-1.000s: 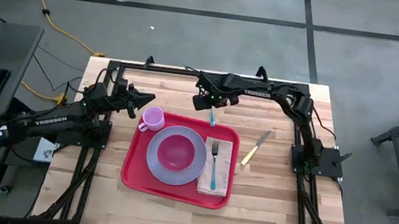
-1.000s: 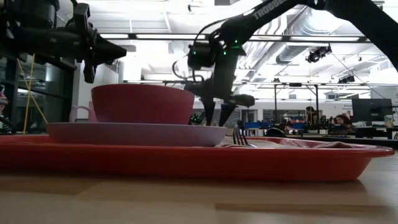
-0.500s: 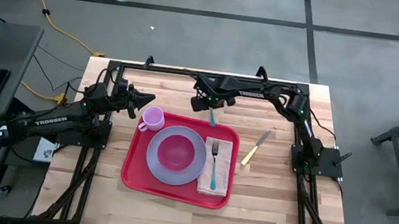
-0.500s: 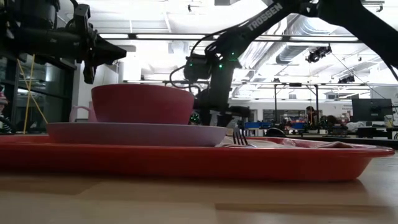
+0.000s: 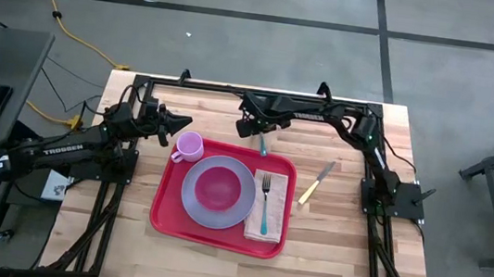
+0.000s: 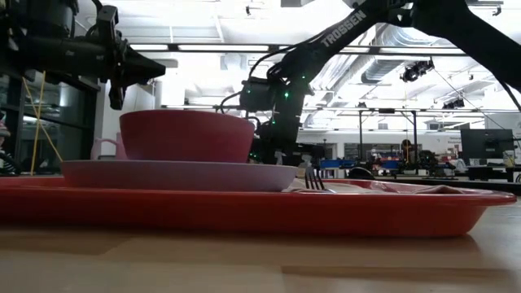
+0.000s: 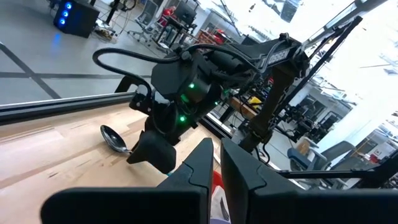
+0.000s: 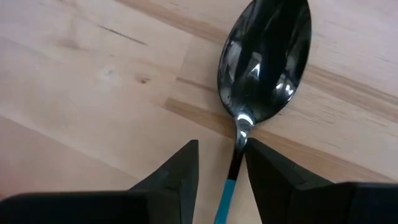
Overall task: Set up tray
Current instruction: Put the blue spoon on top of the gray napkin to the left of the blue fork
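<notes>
Count, table and surrounds:

- Trays: 1, red tray (image 5: 168,212).
- Plates: 1, lavender plate (image 5: 192,197), on tray.
- Bowls: 1, dark pink bowl (image 5: 218,187), on plate.
- Cups: 1, pink cup (image 5: 189,145), w/ handle, at tray's far left corner.
- Forks: 1, teal-handled fork (image 5: 265,201).
- Napkins: 1, tan napkin (image 5: 254,228), under fork.
- Spoons: 1, teal-handled spoon (image 8: 264,46), on bare wood just beyond tray's far edge.
- Knives: 1, yellow-handled knife (image 5: 317,182), on wood, right of tray.
- Cutlery total: 3 pcs.
- Robot arms: 2, each w/ 1 gripper: left gripper (image 5: 177,125), right gripper (image 5: 250,129).
- Off table: 1 yellow cable (image 5: 53,6) on floor.
</notes>
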